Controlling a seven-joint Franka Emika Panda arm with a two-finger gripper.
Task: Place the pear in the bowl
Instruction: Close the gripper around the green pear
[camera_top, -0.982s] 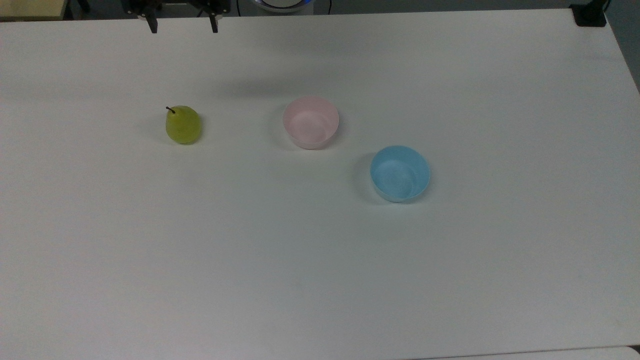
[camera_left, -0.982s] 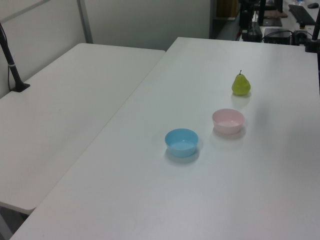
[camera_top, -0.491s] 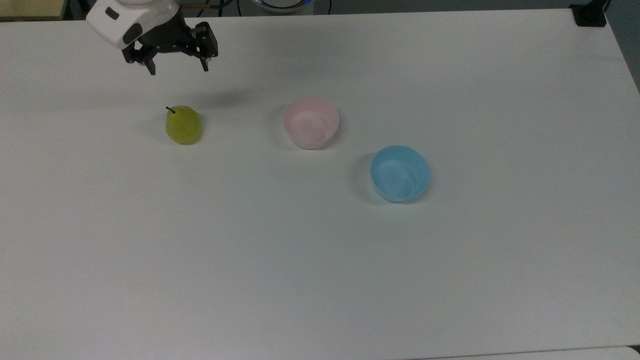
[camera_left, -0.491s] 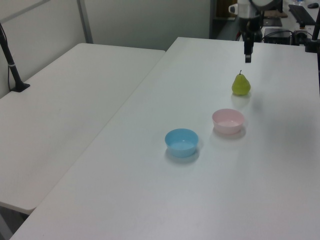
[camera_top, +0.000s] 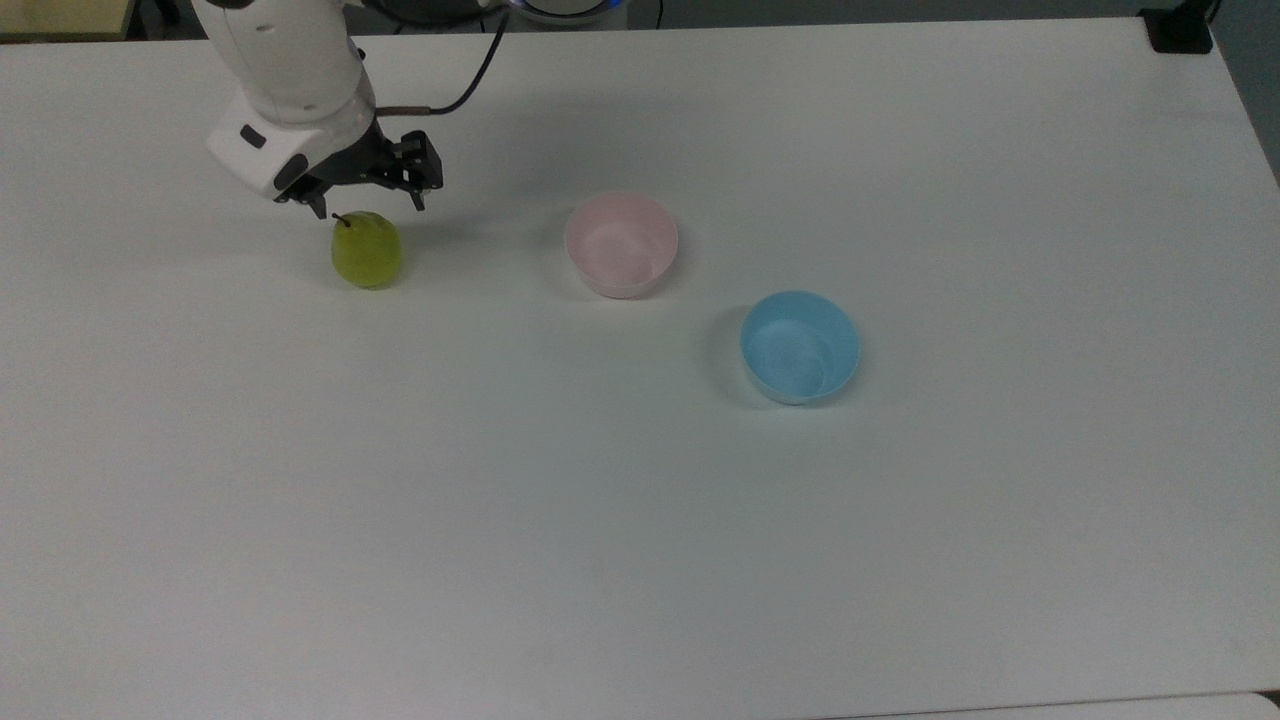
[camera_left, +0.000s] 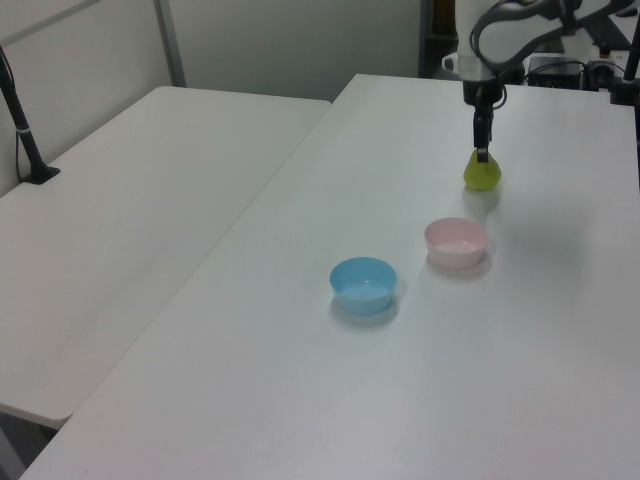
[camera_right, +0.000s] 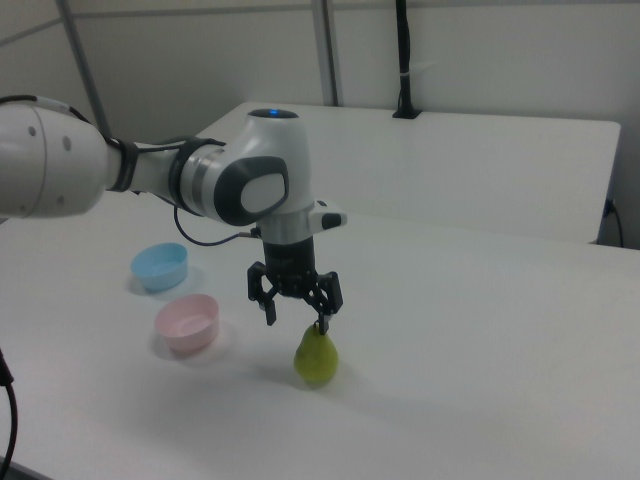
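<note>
Pear (camera_top: 367, 250) stands upright on the white surface (camera_top: 640, 500), stem up, right under the end effector (camera_top: 369, 206) (its fingers spread apart), with the pink bowl (camera_top: 621, 244) off to the top view's right.

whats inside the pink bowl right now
Nothing visible: the pink bowl shows a bare floor in the top view. The pear stands on the table to the top view's left of it, under the open gripper.
</note>
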